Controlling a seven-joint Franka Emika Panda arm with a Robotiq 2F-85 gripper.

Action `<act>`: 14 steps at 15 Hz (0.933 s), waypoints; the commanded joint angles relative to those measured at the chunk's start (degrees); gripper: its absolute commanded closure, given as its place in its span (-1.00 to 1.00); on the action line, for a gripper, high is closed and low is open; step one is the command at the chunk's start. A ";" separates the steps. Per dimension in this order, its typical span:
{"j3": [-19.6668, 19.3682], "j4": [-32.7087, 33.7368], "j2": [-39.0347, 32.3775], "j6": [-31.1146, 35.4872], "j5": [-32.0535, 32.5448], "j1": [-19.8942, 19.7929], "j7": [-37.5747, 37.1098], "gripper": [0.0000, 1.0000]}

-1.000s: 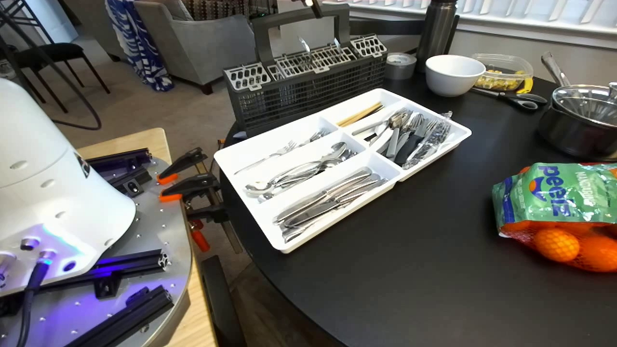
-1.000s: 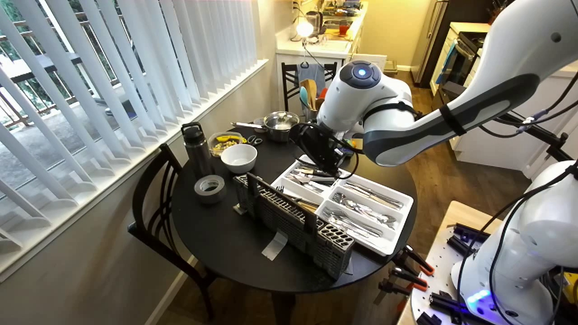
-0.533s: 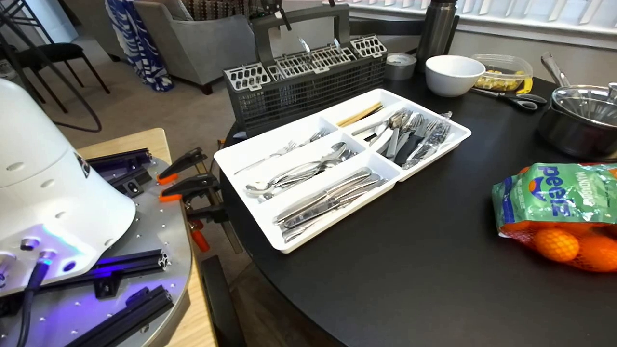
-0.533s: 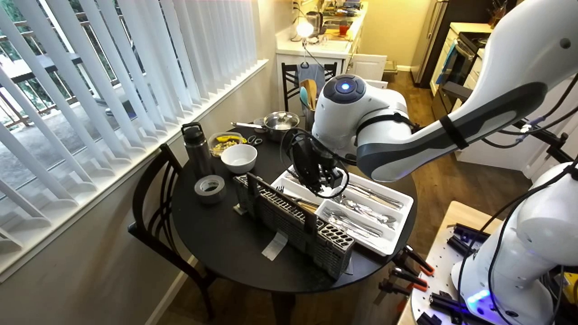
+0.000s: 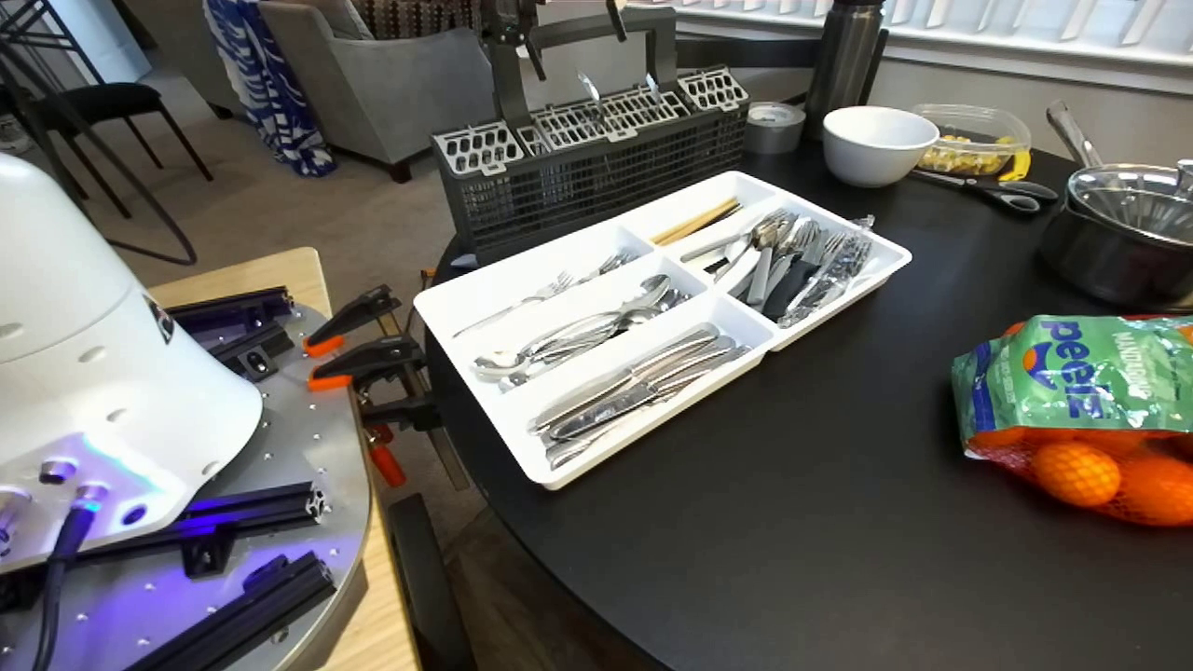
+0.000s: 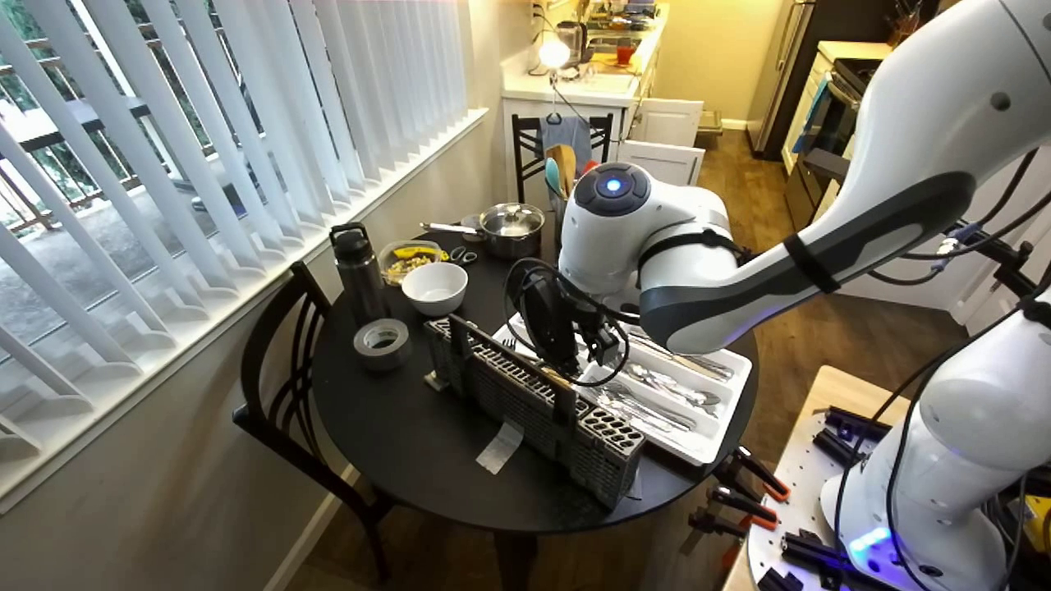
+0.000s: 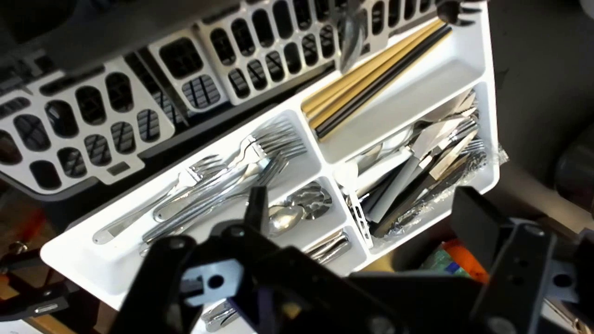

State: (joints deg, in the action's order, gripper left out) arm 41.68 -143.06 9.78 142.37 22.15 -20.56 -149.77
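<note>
The black two-fingered gripper (image 7: 365,211) hangs above the white plastic five-compartment cutlery tray (image 7: 403,99), well apart from it; its fingers stand spread wide and hold nothing. In the wrist view, steel spoons (image 7: 284,218) and a bundle of mixed utensils (image 7: 401,181), partly under clear plastic, show below, between the fingertips. The spoons lie in the tray's middle long compartment, with shiny steel forks (image 7: 250,150) on one side of them and steel table knives (image 5: 620,403) on the other. Yellow-brown and black chopsticks (image 7: 371,76) share the tray's opposite end with the mixed utensils, each in a separate compartment.

A dark grey plastic lattice basket (image 5: 596,177) with a tall handle stands just beside the tray, along its fork-and-chopstick side and outside the gap between the fingers. Past the tray's chopstick corner are a grey roll of tape (image 6: 382,353), a round white bowl (image 5: 879,144) and a tall dark metal bottle (image 6: 358,279). Farther from the tray come a clear plastic box of yellow food (image 5: 965,154), black-handled scissors (image 5: 1016,196) and a steel pot with a glass lid (image 6: 511,234). A green-and-orange bag of mandarins (image 5: 1081,373) lies on the black round table (image 5: 839,466), well apart from the tray's mixed-utensil side.
</note>
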 commanded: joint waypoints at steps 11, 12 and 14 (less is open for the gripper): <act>7.27 0.39 -7.44 12.96 2.33 -7.95 0.15 -0.47; 7.45 0.26 -7.21 13.50 2.50 -8.34 0.21 -0.37; 7.79 0.34 -7.61 13.88 3.03 -8.89 0.26 -0.08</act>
State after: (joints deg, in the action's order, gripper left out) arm 48.29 -142.62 2.89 153.97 23.55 -27.66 -149.50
